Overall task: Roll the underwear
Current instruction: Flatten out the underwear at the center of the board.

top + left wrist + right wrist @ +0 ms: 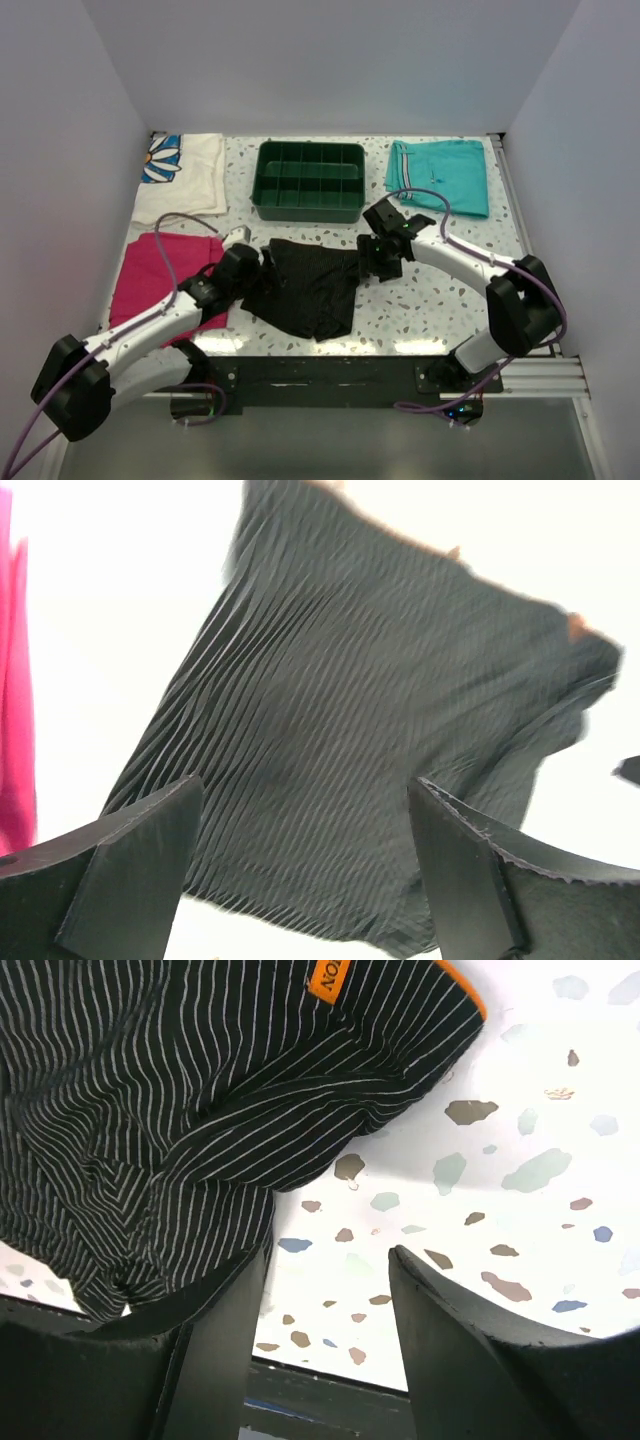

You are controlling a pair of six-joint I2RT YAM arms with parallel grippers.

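The underwear [310,285], black finely striped boxer briefs, lies spread flat in the middle of the speckled table. It fills the left wrist view [370,710]. In the right wrist view [200,1110] its orange tag [327,978] and orange-edged hem show. My left gripper [252,268] is open at the garment's left edge; its fingers [130,870] straddle the fabric without closing on it. My right gripper [378,258] is open at the garment's right edge, with its left finger [215,1340] against the cloth and bare table between the jaws.
A green divided tray [310,180] stands behind the underwear. Teal shorts [440,175] lie back right. A magenta folded cloth [160,275] lies left, also in the left wrist view [12,680]. A white flowered cloth [185,175] lies back left.
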